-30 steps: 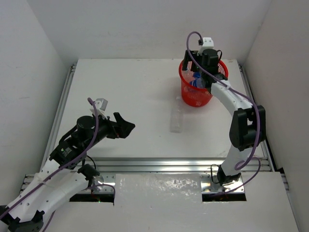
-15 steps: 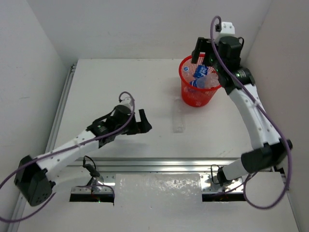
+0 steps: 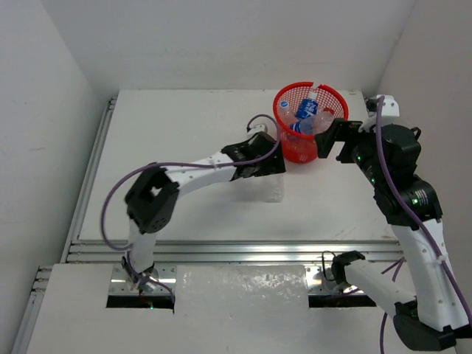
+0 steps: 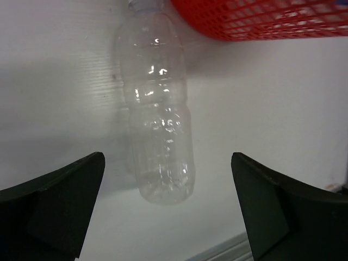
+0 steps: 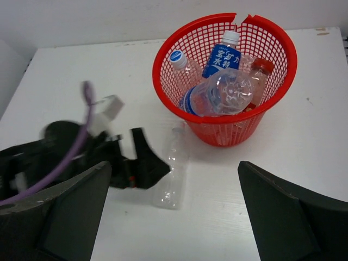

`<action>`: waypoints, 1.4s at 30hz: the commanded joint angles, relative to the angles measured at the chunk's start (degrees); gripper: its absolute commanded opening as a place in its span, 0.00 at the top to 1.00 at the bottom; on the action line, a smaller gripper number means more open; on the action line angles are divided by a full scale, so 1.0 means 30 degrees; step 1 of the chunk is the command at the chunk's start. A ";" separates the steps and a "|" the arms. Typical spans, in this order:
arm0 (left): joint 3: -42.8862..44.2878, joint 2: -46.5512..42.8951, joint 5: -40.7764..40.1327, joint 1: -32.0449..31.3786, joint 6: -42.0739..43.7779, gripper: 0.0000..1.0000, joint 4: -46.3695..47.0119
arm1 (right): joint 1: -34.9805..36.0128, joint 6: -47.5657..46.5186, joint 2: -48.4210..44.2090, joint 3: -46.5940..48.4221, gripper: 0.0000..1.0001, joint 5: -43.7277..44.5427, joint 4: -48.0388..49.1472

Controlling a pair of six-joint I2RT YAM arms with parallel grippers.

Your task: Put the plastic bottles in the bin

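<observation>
step: grasp clear bottle [image 4: 160, 136] | location: flat on counter [image 3: 184, 133], just beside bin [image 5: 223, 133] | left end effector [image 4: 167, 163]: wide open, empty, facing bottle | right end effector [image 3: 335, 141]: wide open, empty | method: centre across body, close gently

Bottles [image 5: 225, 89]: five. One loose bottle [image 4: 160, 136], clear, lying between left gripper [image 4: 167, 163] fingers. Four in bin [image 5: 228, 130], ahead of right gripper [image 3: 335, 140] fingertips. Bin: one. Grippers: two.
</observation>
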 commanded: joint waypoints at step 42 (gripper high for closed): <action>-1.4543 -1.7625 1.3243 -0.0109 0.7219 0.46 1.5081 | 0.5677 0.4974 0.1147 -0.5907 0.88 -1.3507 1.4947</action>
